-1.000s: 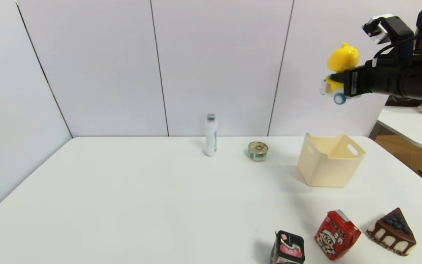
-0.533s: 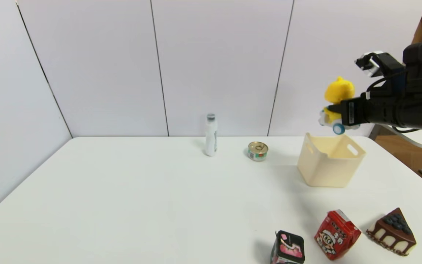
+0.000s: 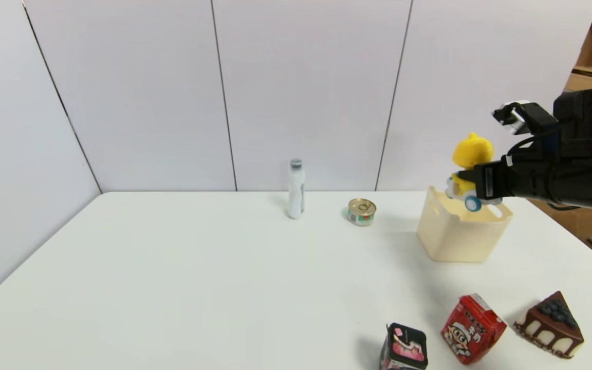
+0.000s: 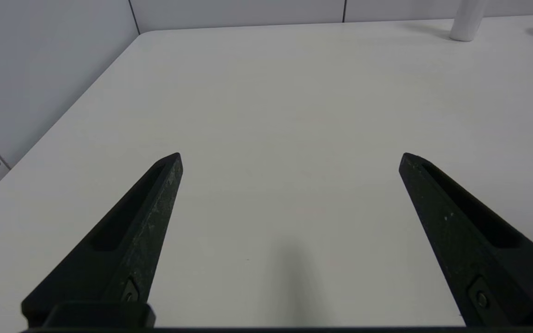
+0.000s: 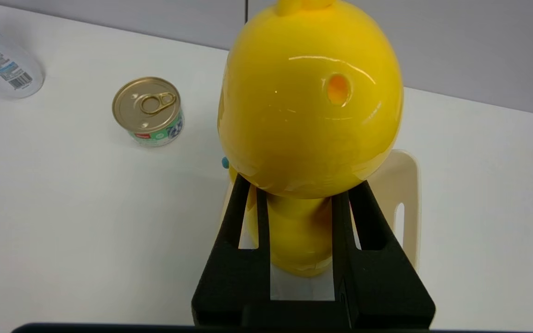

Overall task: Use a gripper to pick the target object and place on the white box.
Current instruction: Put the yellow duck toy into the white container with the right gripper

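Over the cream-white square plastic tub (image 3: pixel 463 239), the black two-fingered right gripper (image 3: pixel 473 177) has lowered the yellow plastic duck toy (image 3: pixel 473 150), jaws clamped on its body (release seems near); the left gripper (image 4: pixel 292 159) waits open above the table.

Can (image 3: pixel 362 212) between bottle (image 3: pixel 296 189) and box (image 3: pixel 463 236), cartons (image 3: pixel 473 329) and cake (image 3: pixel 550 325) in front.

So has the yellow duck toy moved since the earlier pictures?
Yes, downward: the right gripper has lowered the yellow duck toy from well above the cream tub until its wheels overlap the rim in the head view.
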`<action>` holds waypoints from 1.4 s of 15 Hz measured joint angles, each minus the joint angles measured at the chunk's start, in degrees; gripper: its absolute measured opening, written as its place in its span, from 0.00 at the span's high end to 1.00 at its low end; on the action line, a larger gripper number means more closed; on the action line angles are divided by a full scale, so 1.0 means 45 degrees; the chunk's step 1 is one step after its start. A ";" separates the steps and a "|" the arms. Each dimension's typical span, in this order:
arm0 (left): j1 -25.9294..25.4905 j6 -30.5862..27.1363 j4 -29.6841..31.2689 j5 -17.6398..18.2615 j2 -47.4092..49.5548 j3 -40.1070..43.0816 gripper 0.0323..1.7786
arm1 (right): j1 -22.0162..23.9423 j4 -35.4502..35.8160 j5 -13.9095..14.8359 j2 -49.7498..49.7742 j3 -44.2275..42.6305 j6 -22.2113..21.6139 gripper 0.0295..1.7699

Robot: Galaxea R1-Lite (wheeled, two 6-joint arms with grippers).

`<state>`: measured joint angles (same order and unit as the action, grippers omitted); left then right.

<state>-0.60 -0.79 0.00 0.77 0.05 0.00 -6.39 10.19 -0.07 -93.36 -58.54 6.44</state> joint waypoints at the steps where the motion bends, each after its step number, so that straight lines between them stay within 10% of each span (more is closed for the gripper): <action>1: 0.0000 0.0005 0.0000 0.0005 0.0000 0.0000 0.05 | 0.0011 0.0290 0.0016 -0.0019 0.0179 0.0000 0.80; 21: 0.0000 0.0005 0.0000 0.0000 0.0000 0.0000 0.05 | 0.0509 0.1550 0.0070 -0.1151 0.0948 -0.0618 0.80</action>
<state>-0.60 -0.77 0.00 0.77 0.05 0.00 -4.10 17.16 0.24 -98.54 -54.27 3.66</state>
